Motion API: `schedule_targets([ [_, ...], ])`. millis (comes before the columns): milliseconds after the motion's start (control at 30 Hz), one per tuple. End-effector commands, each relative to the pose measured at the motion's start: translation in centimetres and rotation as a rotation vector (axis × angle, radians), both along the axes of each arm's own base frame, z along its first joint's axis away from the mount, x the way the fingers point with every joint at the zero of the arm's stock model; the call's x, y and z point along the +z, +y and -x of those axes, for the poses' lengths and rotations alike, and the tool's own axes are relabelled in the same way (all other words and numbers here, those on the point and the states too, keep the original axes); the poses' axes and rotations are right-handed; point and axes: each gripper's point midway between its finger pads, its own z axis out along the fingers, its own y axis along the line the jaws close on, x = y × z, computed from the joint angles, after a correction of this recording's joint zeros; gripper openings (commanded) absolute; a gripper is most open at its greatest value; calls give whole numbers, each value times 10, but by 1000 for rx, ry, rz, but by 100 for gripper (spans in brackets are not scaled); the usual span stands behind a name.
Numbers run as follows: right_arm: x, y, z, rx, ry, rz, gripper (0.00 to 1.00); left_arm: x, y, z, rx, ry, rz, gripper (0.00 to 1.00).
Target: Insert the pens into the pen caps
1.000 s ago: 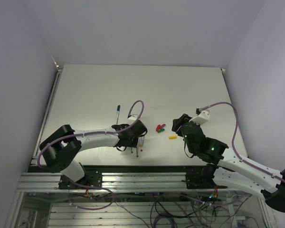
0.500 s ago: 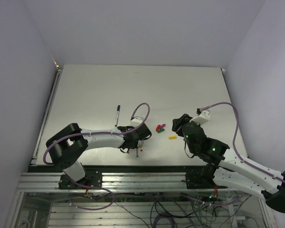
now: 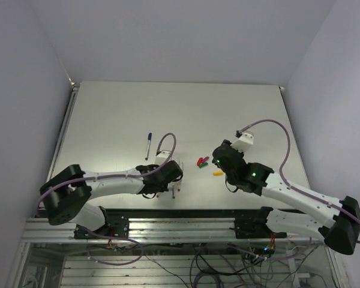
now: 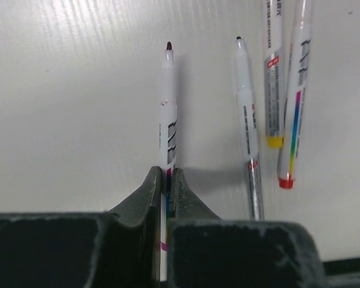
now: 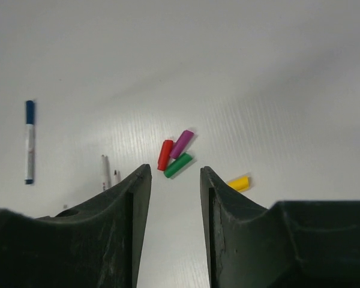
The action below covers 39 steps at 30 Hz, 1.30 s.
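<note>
My left gripper is shut on a pale pen with a dark magenta tip, which lies on the table pointing away. Three more pens lie to its right: one dark-tipped, one yellow-ended, one red-ended. My right gripper is open and holds nothing, hovering just short of the red cap, magenta cap and green cap, which touch one another. The yellow cap lies apart to the right. From above, the cap cluster sits between both grippers.
A pen with a dark blue end lies alone, farther back and left of the left gripper. The table's near edge runs close in front of the pens. A purple cable loops over each wrist.
The left jaws have closed on the magenta-tipped pen and the arm has shifted slightly. The right arm has swung forward and left toward the caps, its jaws a little narrower.
</note>
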Motion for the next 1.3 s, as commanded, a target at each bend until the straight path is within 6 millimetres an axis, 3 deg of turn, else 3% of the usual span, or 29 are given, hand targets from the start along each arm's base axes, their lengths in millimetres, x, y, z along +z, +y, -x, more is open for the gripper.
schedule_targets([
  [0, -17, -2, -9, -31, 96, 57, 37, 38, -2, -5, -13, -80, 70, 7],
  [133, -43, 1, -23, -11, 183, 27, 34, 69, 2, -16, -9, -165, 72, 7],
  [333, -65, 2, -38, -2, 246, 20, 34, 87, 8, -17, -12, -199, 76, 7],
  [800, -104, 31, -61, 61, 312, 63, 35, 94, 10, -10, -50, -214, 144, 7],
  [1267, -128, 34, -67, 54, 344, 79, 35, 96, -2, -14, -105, -211, 127, 7],
])
